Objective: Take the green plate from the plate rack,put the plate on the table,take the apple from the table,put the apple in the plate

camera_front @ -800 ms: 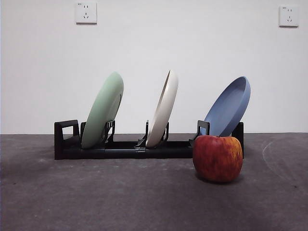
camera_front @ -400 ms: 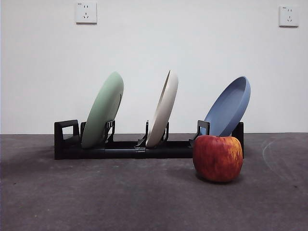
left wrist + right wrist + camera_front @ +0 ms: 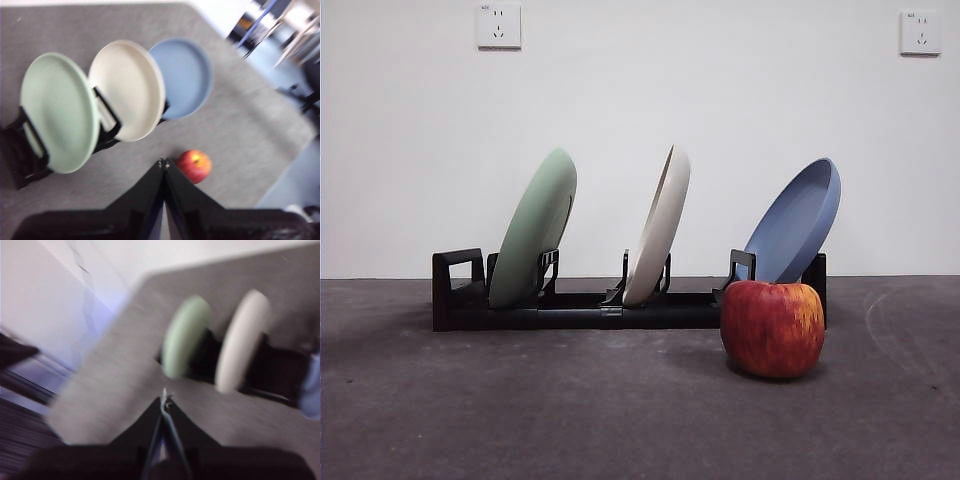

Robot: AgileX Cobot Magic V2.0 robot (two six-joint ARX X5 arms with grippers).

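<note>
on rack (image 3: 570, 312): green plate (image 3: 532, 230) unmoved; apple (image 3: 772, 328) same; both jaws clenched, empty.

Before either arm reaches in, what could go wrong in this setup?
The green plate leans in the rack near the cream plate; pulling it out at an angle could knock that neighbour or drag the rack. The apple is round and free on the table; a nudge might roll it.

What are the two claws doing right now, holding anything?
Left gripper: shut, holding nothing, up above the table.
Right gripper: shut, holding nothing.
</note>
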